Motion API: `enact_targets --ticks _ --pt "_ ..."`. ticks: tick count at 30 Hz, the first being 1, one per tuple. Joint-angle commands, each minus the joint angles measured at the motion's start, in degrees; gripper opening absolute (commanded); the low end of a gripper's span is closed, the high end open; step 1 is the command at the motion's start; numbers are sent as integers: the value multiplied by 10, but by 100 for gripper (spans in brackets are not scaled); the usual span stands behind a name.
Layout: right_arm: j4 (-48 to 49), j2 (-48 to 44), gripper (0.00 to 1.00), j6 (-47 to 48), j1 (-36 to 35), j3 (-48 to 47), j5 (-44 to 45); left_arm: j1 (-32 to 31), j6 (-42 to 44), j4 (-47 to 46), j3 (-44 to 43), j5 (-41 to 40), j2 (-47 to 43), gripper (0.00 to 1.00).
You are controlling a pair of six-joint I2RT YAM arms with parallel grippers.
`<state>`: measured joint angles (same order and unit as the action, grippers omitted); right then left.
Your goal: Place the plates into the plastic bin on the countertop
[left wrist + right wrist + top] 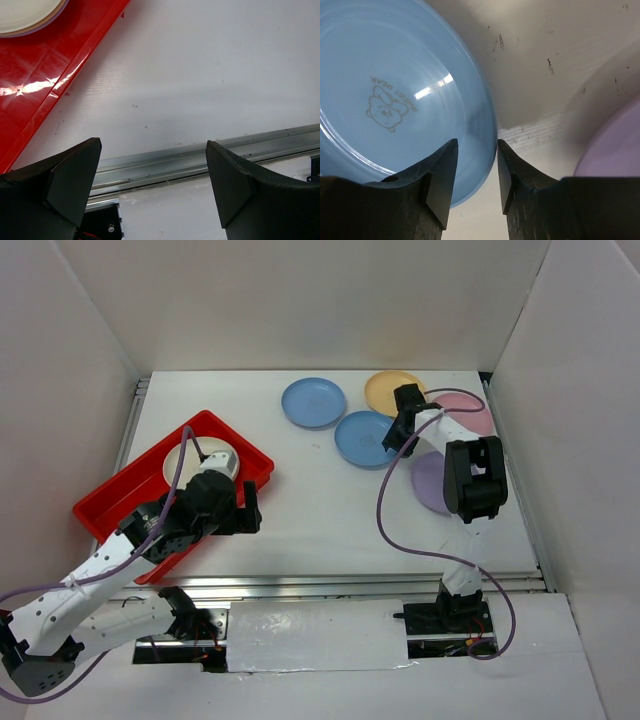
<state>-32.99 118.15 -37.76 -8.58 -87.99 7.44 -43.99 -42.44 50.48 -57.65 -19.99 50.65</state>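
Our right tool (pixel 477 170) is straddling the rim of the blue plate (pixel 395 90) on the table (pixel 320 520), not yet clamped. We are risking a slip with such a shallow bite. Our left tool (pixel 152 170) is hanging open, empty.

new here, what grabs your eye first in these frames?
The bright red plastic bin at the left of the white countertop stands out, with a cream plate in it and the left gripper open beside its rim. At the far right sit pastel plates: the right gripper straddles the rim of a blue plate, with a second blue plate, yellow plate, pink plate and purple plate around it.
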Motion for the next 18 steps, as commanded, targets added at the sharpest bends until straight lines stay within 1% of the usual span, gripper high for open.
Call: enact_targets --ticks 1,2,3,4,5,6,7,11,12,13,14,17,18 --pt "-17 -3 45 13 3 -4 -11 -2 -7 3 -22 -19 -6 99" --pt "-23 -3 45 14 1 -5 -11 -2 -8 3 -22 -18 -6 99" --pt "-24 -2 43 16 1 -7 -12 -2 -8 2 -22 -18 -6 99" --pt "-26 -1 38 20 1 -6 -14 -3 -8 1 -21 -17 -6 99" --pt "-30 -1 33 22 -1 -9 -16 -3 -8 0 -21 -17 -6 99" --pt "-33 -1 20 22 -2 -10 -16 -2 -9 1 -21 -17 -5 99" --pt "-35 -1 17 23 -3 -10 -16 -3 -8 1 -22 -17 -5 99" --pt "-23 -17 17 23 -5 21 -23 -2 -9 5 -27 -20 -5 99" --pt "-19 -26 15 23 -6 29 -24 -2 -9 6 -28 -20 -6 99" --pt "-16 -32 11 23 -6 45 -24 -2 -9 5 -28 -21 -6 99" --pt "-12 -43 0 22 -6 51 -26 -2 -11 4 -30 -22 -7 99" --pt "7 -82 0 16 -19 101 -15 -1 -12 -4 -32 -21 -4 99" --pt "11 -119 0 12 -25 117 -6 -2 -13 -8 -33 -20 0 99"
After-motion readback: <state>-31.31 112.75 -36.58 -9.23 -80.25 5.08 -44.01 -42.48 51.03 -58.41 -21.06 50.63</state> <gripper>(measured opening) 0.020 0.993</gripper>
